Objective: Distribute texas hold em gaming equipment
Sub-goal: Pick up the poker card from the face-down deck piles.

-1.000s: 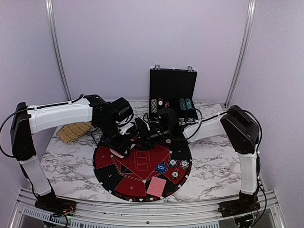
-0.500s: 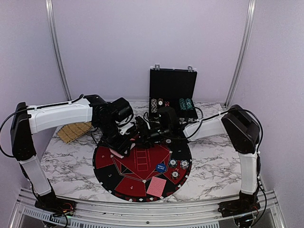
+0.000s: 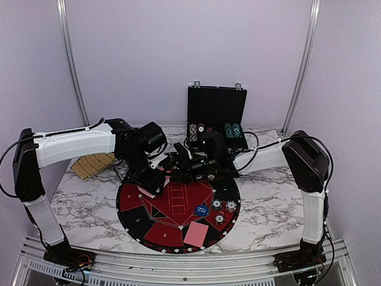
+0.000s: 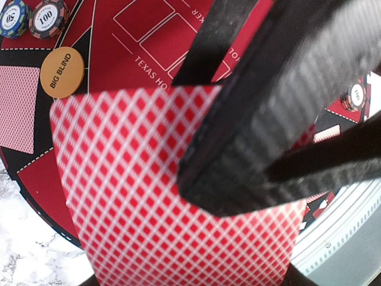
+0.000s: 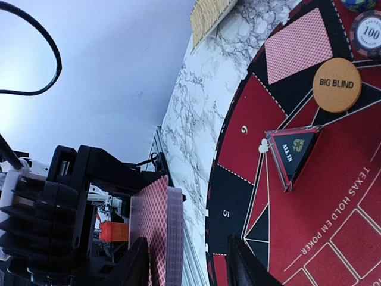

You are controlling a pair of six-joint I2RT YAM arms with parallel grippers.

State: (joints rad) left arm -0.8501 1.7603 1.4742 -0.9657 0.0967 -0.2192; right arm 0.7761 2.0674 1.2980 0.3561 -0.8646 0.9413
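A white table (image 3: 262, 208) with grey marble veining carries everything. A round black-and-red mat (image 3: 178, 202), divided into numbered wedges, lies flat on the middle of it and reaches close to the near edge. At the far side, right of centre, a black hinged case (image 3: 216, 107) stands on the marble with its lid raised upright toward the back wall, its front near the mat's far rim. On the left, well apart from the case, a tan ribbed pad (image 3: 92, 165) lies flat beside the mat's far-left rim.
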